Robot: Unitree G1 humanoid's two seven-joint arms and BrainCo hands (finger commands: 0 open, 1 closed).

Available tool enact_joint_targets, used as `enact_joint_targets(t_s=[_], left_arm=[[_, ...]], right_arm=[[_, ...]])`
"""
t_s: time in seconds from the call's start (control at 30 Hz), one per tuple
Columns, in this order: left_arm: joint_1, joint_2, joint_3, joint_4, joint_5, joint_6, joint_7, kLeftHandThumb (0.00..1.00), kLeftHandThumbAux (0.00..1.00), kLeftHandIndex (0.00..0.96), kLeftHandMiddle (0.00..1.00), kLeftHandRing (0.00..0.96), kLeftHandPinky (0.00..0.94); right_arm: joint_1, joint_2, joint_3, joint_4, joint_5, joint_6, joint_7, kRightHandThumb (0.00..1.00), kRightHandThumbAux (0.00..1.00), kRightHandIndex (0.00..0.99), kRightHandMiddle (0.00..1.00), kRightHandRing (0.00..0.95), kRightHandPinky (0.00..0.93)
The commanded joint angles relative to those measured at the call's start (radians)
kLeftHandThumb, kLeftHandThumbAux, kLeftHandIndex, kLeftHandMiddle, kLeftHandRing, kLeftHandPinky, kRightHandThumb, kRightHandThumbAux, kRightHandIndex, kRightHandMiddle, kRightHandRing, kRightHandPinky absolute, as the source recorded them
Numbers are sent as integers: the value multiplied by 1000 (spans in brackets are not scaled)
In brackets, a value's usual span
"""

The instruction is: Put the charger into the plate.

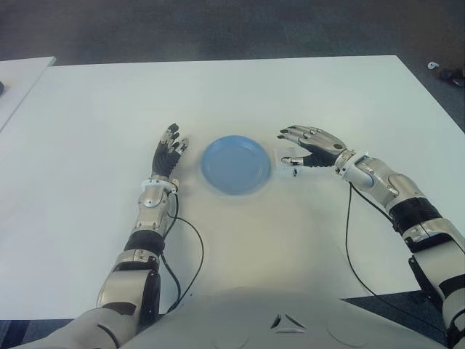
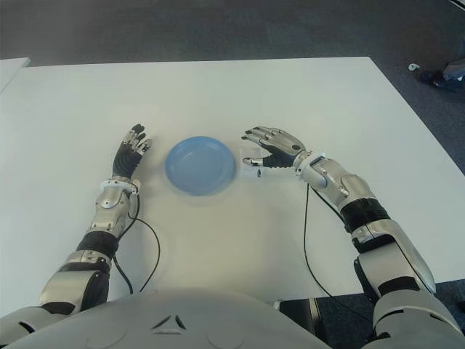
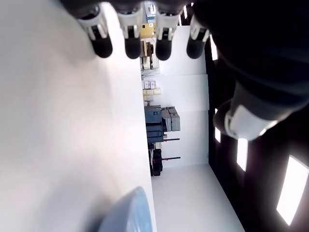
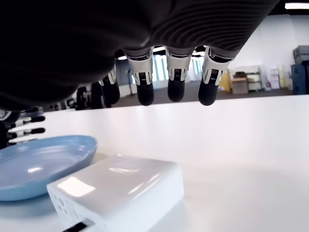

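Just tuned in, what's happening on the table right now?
The right hand hovers over the white charger, fingers spread, not gripping it yet. The charger lies on the table just beside the blue plate, on its right, and the plate has nothing in it. The left hand shows to the plate's left, open and idle.

The charger (image 4: pixel 118 188) lies on the table (image 1: pixel 240 94) just right of the plate (image 1: pixel 235 165).
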State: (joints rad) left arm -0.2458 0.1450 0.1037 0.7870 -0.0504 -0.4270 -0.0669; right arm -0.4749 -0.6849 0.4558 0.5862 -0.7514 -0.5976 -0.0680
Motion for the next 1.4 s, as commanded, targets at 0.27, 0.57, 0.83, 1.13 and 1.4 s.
enact_joint_targets(t_s=[0.27, 0.57, 0.83, 1.13, 1.4], left_arm=[[21, -9, -16, 36, 6, 53, -38, 0, 573, 16, 61, 37, 32], [24, -10, -18, 28, 9, 57, -34, 0, 582, 18, 61, 40, 31], [29, -11, -19, 20, 4, 52, -45, 0, 572, 16, 61, 37, 30], [36, -15, -20, 1, 8, 70, -37, 0, 572, 17, 59, 36, 31], [42, -22, -17, -17, 8, 86, -26, 0, 565, 23, 63, 41, 38]], right_arm=[[-19, 32, 58, 153, -84, -14, -59, 339, 86, 0, 0, 0, 0], [-54, 42, 97, 232, -119, -24, -107, 338, 83, 0, 0, 0, 0], [-80, 57, 124, 292, -136, -18, -129, 337, 84, 0, 0, 0, 0], [-105, 77, 152, 355, -153, -9, -174, 335, 84, 0, 0, 0, 0], [-133, 96, 176, 413, -159, -2, -207, 339, 82, 0, 0, 0, 0]])
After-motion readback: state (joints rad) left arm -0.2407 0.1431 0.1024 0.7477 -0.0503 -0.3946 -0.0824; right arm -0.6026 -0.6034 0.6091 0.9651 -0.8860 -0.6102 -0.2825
